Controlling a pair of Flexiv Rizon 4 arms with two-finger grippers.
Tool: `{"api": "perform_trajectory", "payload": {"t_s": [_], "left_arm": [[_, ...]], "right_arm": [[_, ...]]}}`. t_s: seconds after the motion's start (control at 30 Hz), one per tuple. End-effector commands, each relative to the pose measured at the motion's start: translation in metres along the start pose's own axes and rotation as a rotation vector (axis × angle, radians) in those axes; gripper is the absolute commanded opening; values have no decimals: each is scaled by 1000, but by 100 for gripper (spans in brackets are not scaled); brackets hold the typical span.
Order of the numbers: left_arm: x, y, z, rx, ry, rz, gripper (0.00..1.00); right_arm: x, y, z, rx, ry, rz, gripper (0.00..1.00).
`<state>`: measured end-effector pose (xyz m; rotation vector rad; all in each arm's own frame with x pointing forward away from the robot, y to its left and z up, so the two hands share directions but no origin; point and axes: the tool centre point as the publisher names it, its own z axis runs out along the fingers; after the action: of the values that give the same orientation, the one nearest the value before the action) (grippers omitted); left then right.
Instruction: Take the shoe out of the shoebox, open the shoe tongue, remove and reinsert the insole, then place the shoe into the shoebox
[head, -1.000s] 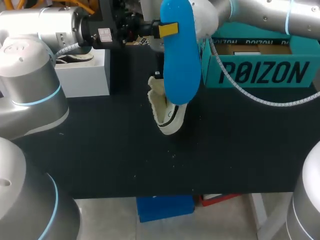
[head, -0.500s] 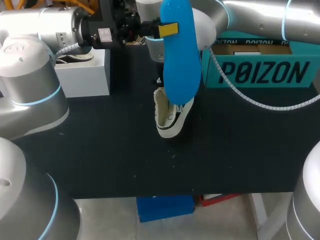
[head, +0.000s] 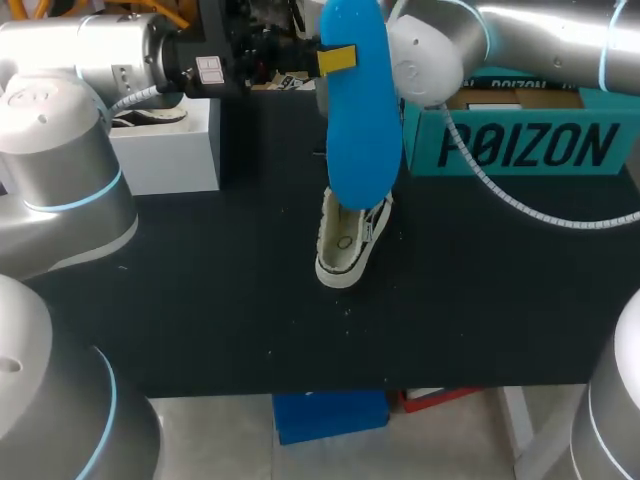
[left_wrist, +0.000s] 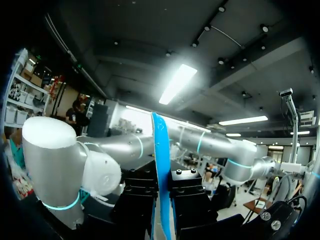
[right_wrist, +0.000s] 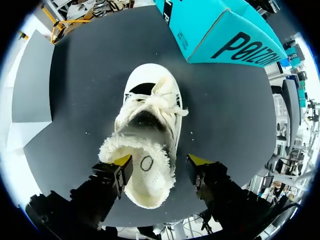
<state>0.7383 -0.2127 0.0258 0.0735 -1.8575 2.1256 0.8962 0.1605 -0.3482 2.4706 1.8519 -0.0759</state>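
A white low shoe (head: 350, 240) with fleece lining (right_wrist: 145, 150) stands on its sole on the black table (head: 200, 280), toe toward the teal shoebox (head: 520, 135). My right gripper (right_wrist: 160, 162) hangs over its heel, open, one yellow fingertip (right_wrist: 122, 161) at the fleece collar and the other clear of it; the head view hides this gripper behind the insole. My left gripper (left_wrist: 161, 200) is raised high above the table, shut on the blue insole (head: 358, 110), which stands on edge between its black fingers (left_wrist: 192, 200).
A white box (head: 165, 145) with something dark and pale on top sits at the back left. The open shoebox (right_wrist: 220, 30) stands at the back right. Bare black tabletop lies in front of and left of the shoe.
The shoe, earlier tipped on its side in my right gripper, has come down onto its sole a little to the right. The right fingers have opened off it. The left arm kept still.
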Motion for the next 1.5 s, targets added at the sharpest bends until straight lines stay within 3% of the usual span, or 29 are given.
{"api": "perform_trajectory", "payload": {"t_s": [0.03,0.23,0.53,1.1,1.23,1.5], "left_arm": [[0,1,1,2,-4,2,0],[0,1,1,2,-4,2,0],[0,1,1,2,-4,2,0],[0,1,1,2,-4,2,0],[0,1,1,2,-4,2,0],[0,1,1,2,-4,2,0]], "right_arm": [[-23,-2,-19,-3,215,-7,100],[-28,2,-38,-1,416,-20,100],[-36,-1,-53,-73,690,-103,100],[-37,-2,-55,-84,694,-123,100],[-39,-3,-62,-48,860,-103,100],[-42,-2,-71,-50,1047,-67,100]]}}
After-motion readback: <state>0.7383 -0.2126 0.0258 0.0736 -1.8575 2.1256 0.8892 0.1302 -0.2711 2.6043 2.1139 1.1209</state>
